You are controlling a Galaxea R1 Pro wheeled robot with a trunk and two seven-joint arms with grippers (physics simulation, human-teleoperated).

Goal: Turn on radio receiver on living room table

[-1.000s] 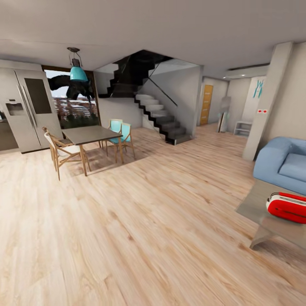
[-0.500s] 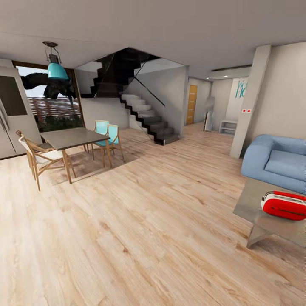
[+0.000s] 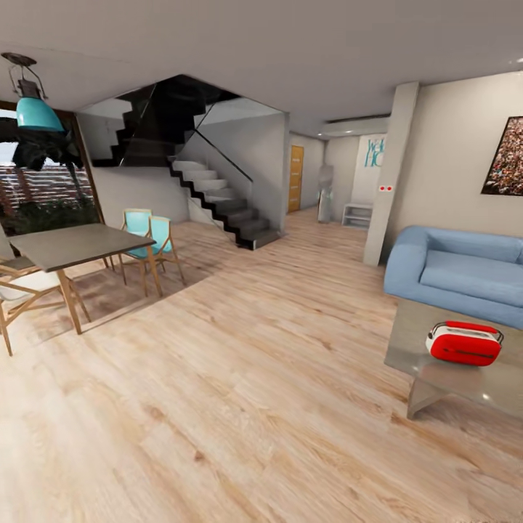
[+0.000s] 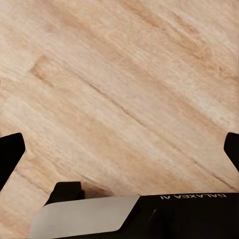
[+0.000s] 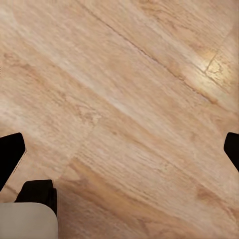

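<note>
Radio receiver [image 3: 465, 343] sits on the coffee table [image 3: 418, 341], right side, blue sofa [image 3: 457, 272] just behind. Left gripper [image 4: 119, 149] and right gripper [image 5: 119, 149] both spread wide, holding nothing (wood floor [image 3: 240, 392] beneath). Dining table [image 3: 73, 244] far left.

The light, grainy wood-plank floor [image 3: 240, 363] runs under everything with a soft satin sheen, and up close in the wrist views its streaked grain catches a bright glint of light. The low grey coffee table looks like smooth, tinted glass with faint reflections, and the small red radio with white edge band [image 3: 465, 343] on it has a shiny, plastic-looking shell. The blue sofa [image 3: 457, 272] looks matt and soft like cloth, while the dark dining table [image 3: 73, 243] has a dull top on pale wooden legs.
</note>
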